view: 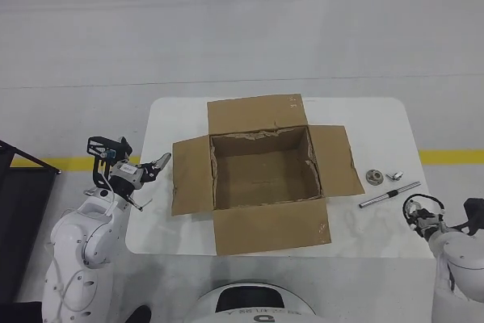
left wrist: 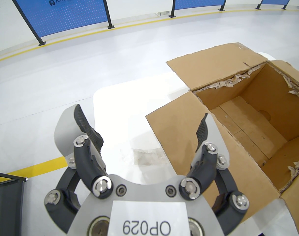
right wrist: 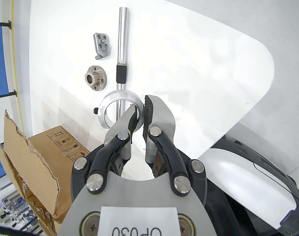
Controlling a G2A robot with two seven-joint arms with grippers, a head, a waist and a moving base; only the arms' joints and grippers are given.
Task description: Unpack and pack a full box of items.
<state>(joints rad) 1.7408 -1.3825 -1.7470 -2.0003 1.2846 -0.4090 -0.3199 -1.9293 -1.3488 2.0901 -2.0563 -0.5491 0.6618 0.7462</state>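
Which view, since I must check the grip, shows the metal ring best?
The right wrist view: the metal ring sits close up, its rim pinched in the right gripper. The top view shows it tiny at that arm's tip. The left wrist view faces the cardboard box.

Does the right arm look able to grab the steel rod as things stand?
Probably not yet: the right tool is shut on a metal ring, leaving no free grip, though the steel rod lies uncovered on the table close by.
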